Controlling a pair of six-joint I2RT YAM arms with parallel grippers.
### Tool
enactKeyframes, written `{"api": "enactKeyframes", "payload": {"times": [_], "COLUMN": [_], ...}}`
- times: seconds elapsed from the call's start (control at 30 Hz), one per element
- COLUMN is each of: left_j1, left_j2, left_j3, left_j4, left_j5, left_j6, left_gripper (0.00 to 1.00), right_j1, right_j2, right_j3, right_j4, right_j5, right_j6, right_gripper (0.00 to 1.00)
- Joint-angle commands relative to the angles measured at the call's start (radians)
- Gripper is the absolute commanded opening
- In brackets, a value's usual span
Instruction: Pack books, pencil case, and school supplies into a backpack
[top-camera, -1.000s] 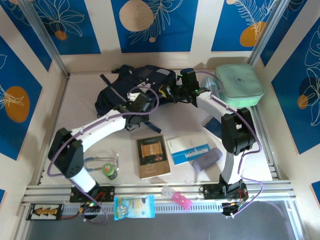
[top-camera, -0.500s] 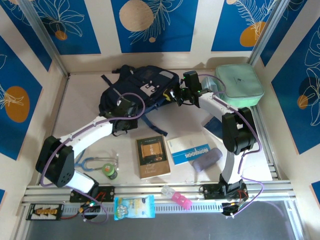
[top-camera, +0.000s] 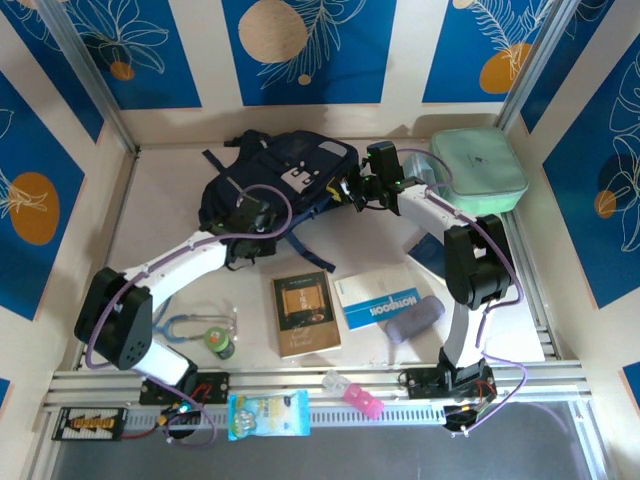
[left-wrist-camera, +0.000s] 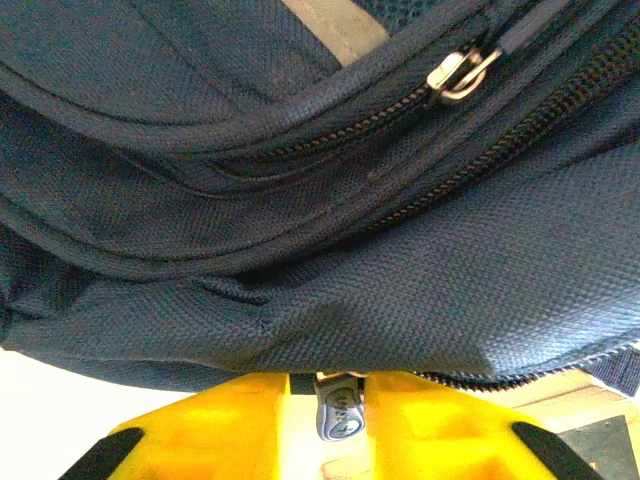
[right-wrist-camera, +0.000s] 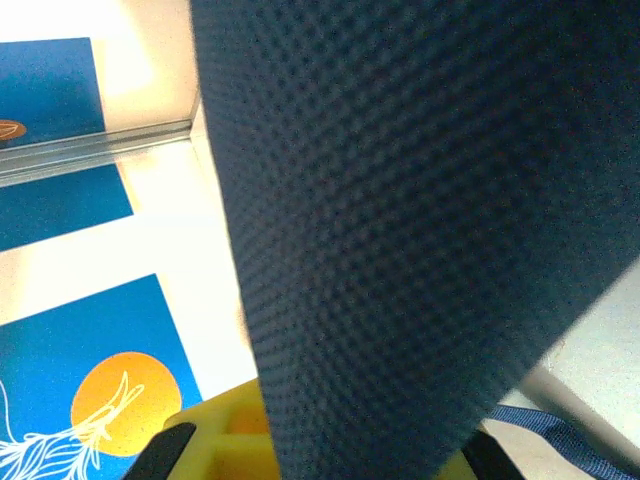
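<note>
Top cam: large navy-blue fabric backpack lies far-middle on bench. Looks zipped, nothing packed yet. Left gripper is at its near-left edge, right gripper on its right side. Step in hand, IMO: get the zip open.
Waiting nearer the arms: brown gold-print book, blue-white NOTEBOOK book, dark flat book partly hidden by right arm, grey-purple soft roll pouch. Mint-green rounded case sits far right, just beside right arm, so the arm could bump it. Blue tubing loop + green round item are near left base, well apart from bag, no obstruction.

Left wrist: bag fabric close up, two zip tracks. Silver zip pull top right; grey zip pull sits in the gap btw yellow jaws. Can't tell if jaws pinch it or stand slack around it. Do it well: pinch the pull square, drag along the track, not upward, else bag lifts w/ it.

Right wrist: jaws pressed together on a fold of backpack fabric hanging across the lens. Needs firm counter-tension opp. the pull direction; slack cloth bunches, jams slider.
</note>
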Motion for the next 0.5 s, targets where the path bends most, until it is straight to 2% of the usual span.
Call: {"api": "enactKeyframes", "payload": {"times": [0.0, 0.3, 0.47], "left_j1": [0.012, 0.011, 0.012], "left_j2": [0.017, 0.027, 0.004], "left_j3": [-0.022, -0.048, -0.053], "left_j4": [0.029, 0.062, 0.052], "left_j5": [0.032, 0.083, 0.045], "left_j6": [-0.002, -0.032, -0.028], "left_gripper": [0.28, 0.26, 0.17], "right_j1": [-0.012, -0.012, -0.016], "right_j2": [-0.03, -0.033, -0.032], "right_j3": [0.022, 0.017, 0.023], "right_j4": [0.067, 0.065, 0.058], "right_j5": [0.001, 0.008, 0.017], "right_j6": [0.011, 0.012, 0.007], "right_gripper": [0.03, 0.03, 0.02]}}
